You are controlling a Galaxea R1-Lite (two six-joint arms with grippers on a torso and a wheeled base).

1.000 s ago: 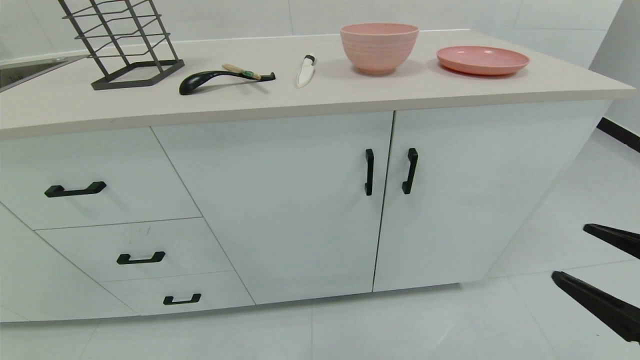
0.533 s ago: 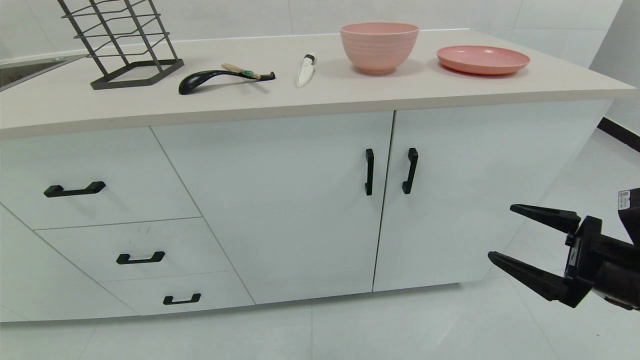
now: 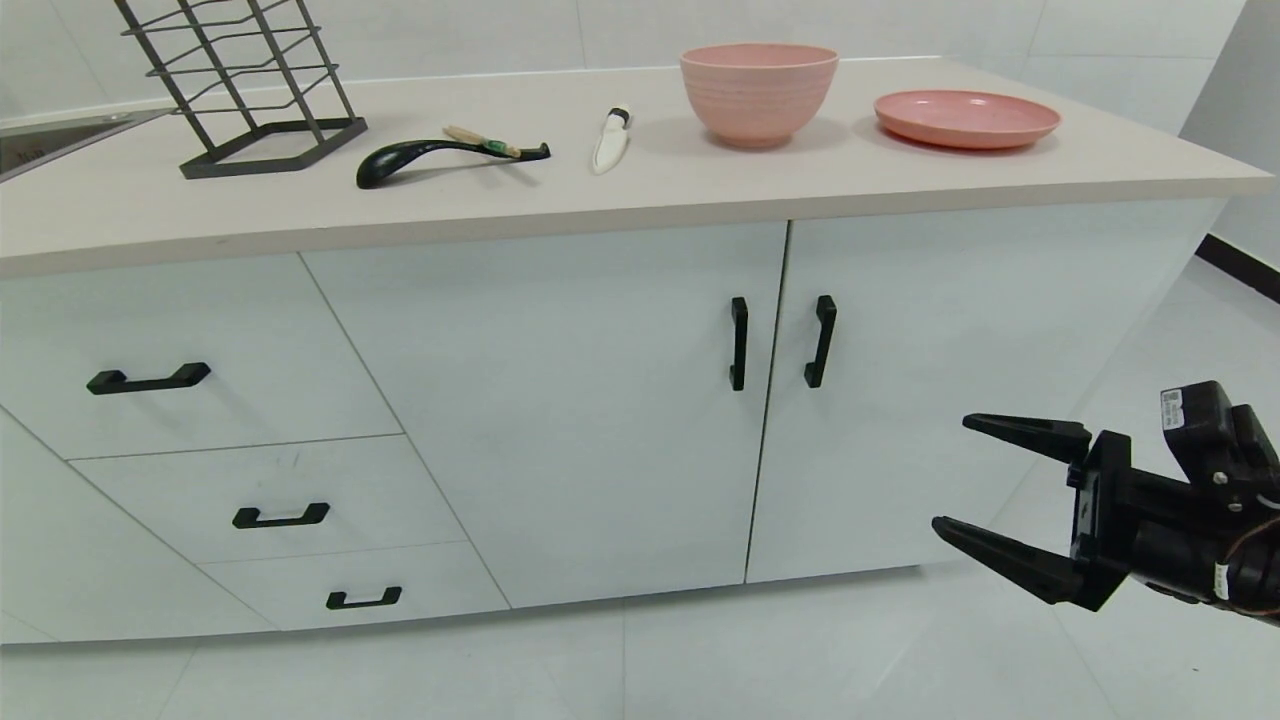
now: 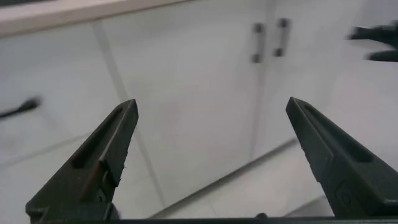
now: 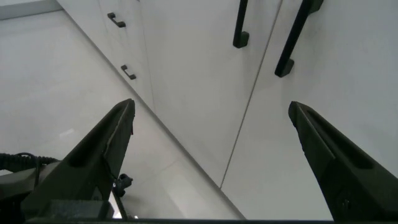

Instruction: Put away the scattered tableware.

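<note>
On the countertop [image 3: 640, 190] lie a pink bowl [image 3: 758, 90], a flat pink plate [image 3: 966, 118] to its right, a white knife [image 3: 611, 142] and a black ladle [image 3: 440, 158] with a small wooden-handled tool [image 3: 483, 142] resting across it. My right gripper [image 3: 950, 472] hangs open and empty low in front of the right cabinet door, well below the counter. The right wrist view has this gripper [image 5: 211, 109] facing the two door handles [image 5: 267, 37]. My left gripper [image 4: 211, 104] is open, empty and pointed at the cabinet front.
A black wire rack [image 3: 250, 90] stands at the counter's back left, beside a sink edge [image 3: 50, 140]. Two white doors carry vertical black handles [image 3: 738, 343] [image 3: 820, 341]. Three drawers with black pulls [image 3: 150, 379] sit on the left. The tiled floor [image 3: 640, 660] lies open below.
My right gripper has come in from the right edge, moving left and downward toward the right cabinet door, still open. The things on the counter have not moved.
</note>
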